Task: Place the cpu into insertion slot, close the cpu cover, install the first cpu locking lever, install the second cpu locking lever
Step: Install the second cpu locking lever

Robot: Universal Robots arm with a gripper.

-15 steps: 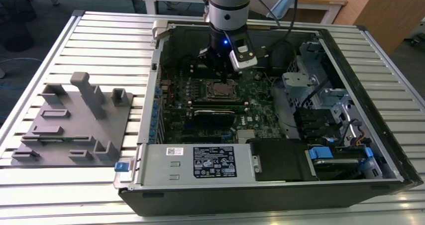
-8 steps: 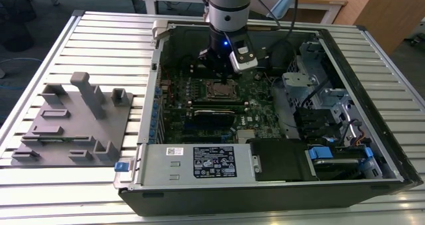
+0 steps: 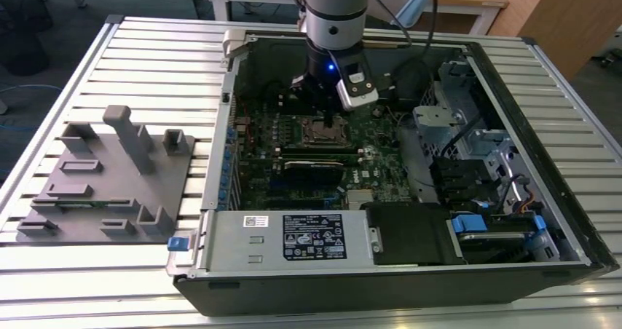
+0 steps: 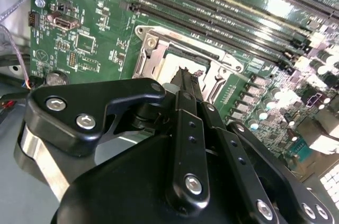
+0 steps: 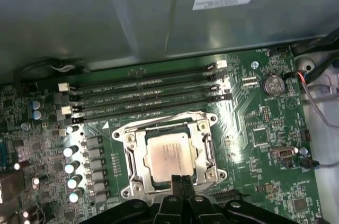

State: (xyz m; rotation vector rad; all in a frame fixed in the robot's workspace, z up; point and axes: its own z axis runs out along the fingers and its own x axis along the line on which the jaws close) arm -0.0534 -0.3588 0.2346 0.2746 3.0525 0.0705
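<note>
The cpu (image 5: 168, 155), a flat square chip with a dull silver top, lies in the insertion slot (image 5: 118, 136) on the green motherboard. The silver cpu cover (image 5: 204, 152) lies flat around it, and the chip shows through its window. A thin lever rod (image 5: 159, 122) runs along one side of the slot. My gripper (image 5: 180, 180) hangs just above the slot's edge, shut with nothing between its fingers. In the second wrist view the black fingers (image 4: 185, 83) end over the slot (image 4: 153, 57). In the exterior view the gripper (image 3: 327, 116) stands right above the slot (image 3: 324, 132) inside the open computer case.
Long black memory slots (image 5: 148, 94) run beside the socket, with a coin battery (image 5: 274, 83) further off. The case's metal wall (image 5: 159, 23) rises behind them. In the exterior view a power supply (image 3: 291, 236) and a drive cage (image 3: 486, 161) crowd the case; a grey fixture (image 3: 107, 176) sits at the exterior view's left.
</note>
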